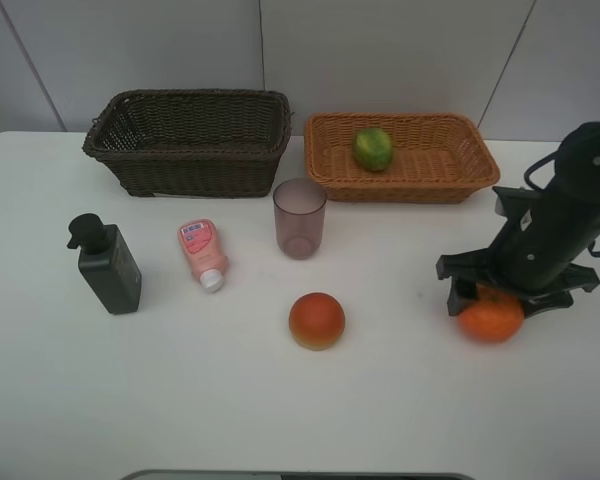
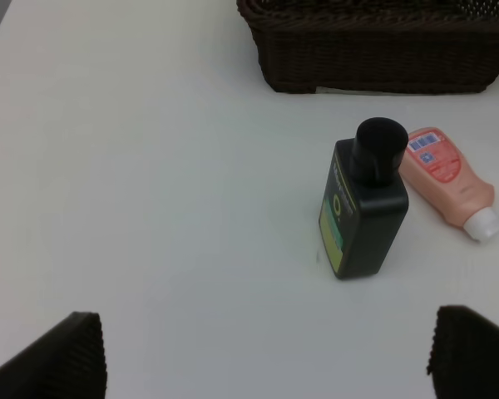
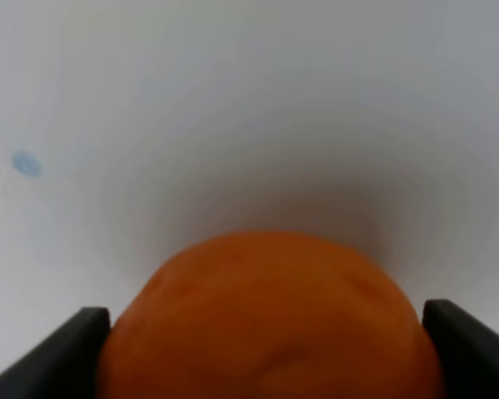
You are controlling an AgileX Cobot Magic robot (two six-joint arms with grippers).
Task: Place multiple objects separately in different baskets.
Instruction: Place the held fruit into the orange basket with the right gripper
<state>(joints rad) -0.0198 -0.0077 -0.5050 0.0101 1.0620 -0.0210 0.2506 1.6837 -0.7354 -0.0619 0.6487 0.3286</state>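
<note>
The table [image 1: 180, 410] is plain white, with 1 small pale-blue spot [image 3: 25, 163] ahead of the right gripper [image 1: 502, 292]. That gripper is black, and the tangerine [image 1: 491, 318] between its fingers is a deep, even orange. The left gripper [image 2: 262, 357] is black too. Ahead of it, the bottle [image 2: 362, 212] is dark green with a black pump and a yellow-green label. The tube [image 2: 445, 179] beside it is salmon pink with a white cap and a blue-and-white patch on its label. The peach [image 1: 317, 320] is red-orange, paler orange toward its edge. The cup [image 1: 299, 222] is translucent mauve. 1 basket [image 1: 195, 170] is dark brown weave. The other basket [image 1: 420, 188] is orange-tan weave, and the fruit [image 1: 373, 148] in it is green, mottled yellow-green.
</note>
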